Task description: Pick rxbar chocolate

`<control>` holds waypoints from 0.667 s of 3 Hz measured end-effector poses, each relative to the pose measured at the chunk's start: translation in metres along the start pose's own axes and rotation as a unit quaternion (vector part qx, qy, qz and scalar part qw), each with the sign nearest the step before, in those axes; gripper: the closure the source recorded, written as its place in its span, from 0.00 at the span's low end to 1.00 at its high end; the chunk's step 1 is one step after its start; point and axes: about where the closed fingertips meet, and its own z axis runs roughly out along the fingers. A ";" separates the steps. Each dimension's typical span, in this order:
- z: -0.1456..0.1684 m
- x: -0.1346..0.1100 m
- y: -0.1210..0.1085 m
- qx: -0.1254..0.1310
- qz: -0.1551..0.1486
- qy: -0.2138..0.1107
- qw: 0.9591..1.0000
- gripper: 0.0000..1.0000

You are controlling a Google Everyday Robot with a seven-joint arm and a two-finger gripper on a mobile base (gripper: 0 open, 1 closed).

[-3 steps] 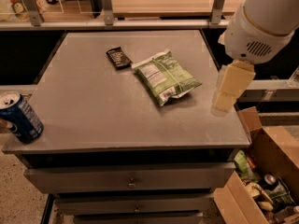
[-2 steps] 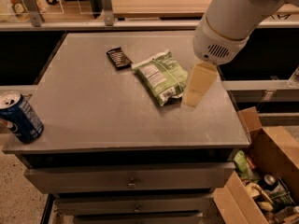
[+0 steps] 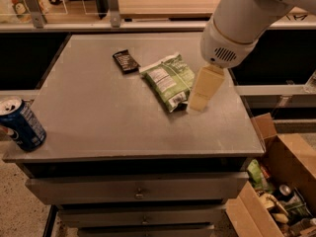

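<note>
The rxbar chocolate (image 3: 125, 61) is a small flat dark bar lying on the grey table top (image 3: 98, 112), toward the back and left of centre. A green-and-white snack bag (image 3: 168, 80) lies just to its right. My gripper (image 3: 199, 101) hangs from the white arm on the right, its cream tip just beyond the bag's right edge and well right of the bar. It holds nothing that I can see.
A blue soda can (image 3: 20, 125) stands at the table's front left corner. An open cardboard box (image 3: 276, 191) with several items sits on the floor at the right. Drawers run below the table front. A rail and shelf lie behind.
The arm and gripper have moved left, from off the table's right edge to beside the snack bag. The bar, bag and can have not moved.
</note>
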 end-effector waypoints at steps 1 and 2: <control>0.012 -0.020 -0.019 0.030 0.015 -0.009 0.999 0.00; 0.029 -0.037 -0.042 0.033 0.041 -0.021 0.998 0.00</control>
